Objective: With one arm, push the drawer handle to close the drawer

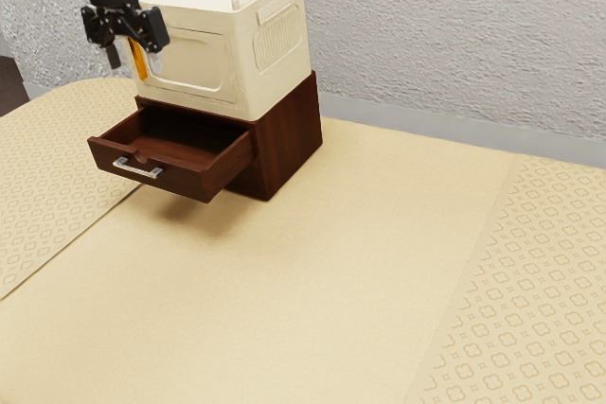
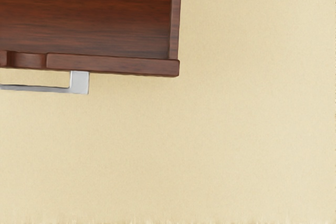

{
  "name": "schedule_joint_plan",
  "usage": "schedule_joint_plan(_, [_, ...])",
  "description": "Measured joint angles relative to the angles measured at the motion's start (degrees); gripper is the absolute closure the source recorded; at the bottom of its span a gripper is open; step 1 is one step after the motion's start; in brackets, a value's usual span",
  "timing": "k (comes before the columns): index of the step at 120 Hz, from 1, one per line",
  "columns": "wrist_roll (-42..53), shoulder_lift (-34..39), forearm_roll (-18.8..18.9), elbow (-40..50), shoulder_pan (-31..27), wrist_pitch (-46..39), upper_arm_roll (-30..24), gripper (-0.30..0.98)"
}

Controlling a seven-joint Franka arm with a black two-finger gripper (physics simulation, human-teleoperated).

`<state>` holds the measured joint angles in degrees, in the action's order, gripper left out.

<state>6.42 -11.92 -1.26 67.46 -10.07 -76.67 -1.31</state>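
Note:
My black gripper [image 1: 133, 59] hangs open in the exterior view, well above the drawer's far-left part and apart from it. The dark brown drawer [image 1: 213, 177] is pulled out of its wooden cabinet [image 1: 289, 134], its inside visible. A silver bar handle [image 1: 138, 168] is fixed to the drawer's front. From above, the wrist view gives one front corner of the drawer [image 2: 115, 64] and one end of the handle [image 2: 80, 83]. Nothing touches the handle.
A cream crate [image 1: 194, 59] with a raised handle stands on the cabinet, close to my gripper. An orange strip [image 1: 139, 60] shows by the fingers. The patterned cream tabletop [image 1: 331, 272] spreads around the cabinet, and a textured wall [image 1: 445, 35] rises behind.

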Motion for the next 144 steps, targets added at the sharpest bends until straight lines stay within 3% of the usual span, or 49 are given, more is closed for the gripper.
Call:
schedule_joint_plan(49, [2.79, 0.06, -1.78, -0.98, 1.06, 1.5, 1.26, 0.0])
schedule_joint_plan(68, [0.98, 8.21, -3.61, -6.56, 1.12, 4.54, -1.74, 0.0])
schedule_joint_plan(98, [-3.59, 4.16, -2.99, -5.64, 1.17, 8.9, -2.66, 0.0])
schedule_joint_plan(104, [-4.31, 5.86, -2.57, -0.8, 0.69, 8.05, -2.7, 0.0])
schedule_joint_plan(116, [-5.58, 19.44, -1.16, 25.8, -0.01, 0.26, -2.8, 0.0])
schedule_joint_plan(122, [-6.12, 23.88, -0.22, 34.68, -0.56, -3.92, -2.96, 0.0])
schedule_joint_plan(133, [-6.9, 26.26, 1.66, 40.09, -1.92, -8.97, -3.55, 0.0])
schedule_joint_plan(144, [-7.59, 26.0, 6.43, 41.92, -2.33, -13.24, -4.92, 0.0])
